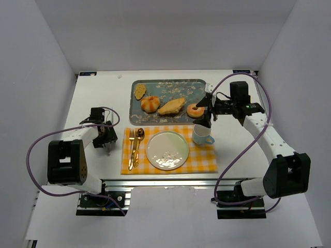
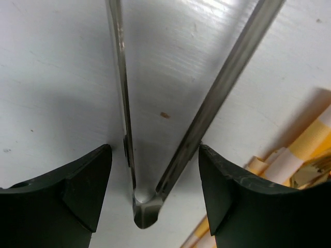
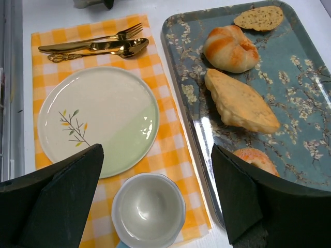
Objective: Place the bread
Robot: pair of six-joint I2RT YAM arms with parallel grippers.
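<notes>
**Bread on the tray, nothing gripped yet**

On the table [image 1: 93,93], the tray [image 1: 133,103] holds all four breads, none on the plate [image 1: 167,150]. The right gripper [image 1: 206,120] hangs spread wide and empty between the ring-shaped bread [image 1: 195,110] and the mug [image 1: 201,135], so a low swing could tip the mug. The left gripper [image 2: 155,175], fingers parted, straddles the tongs [image 2: 121,77]; closing off-centre could skid them away.
</notes>
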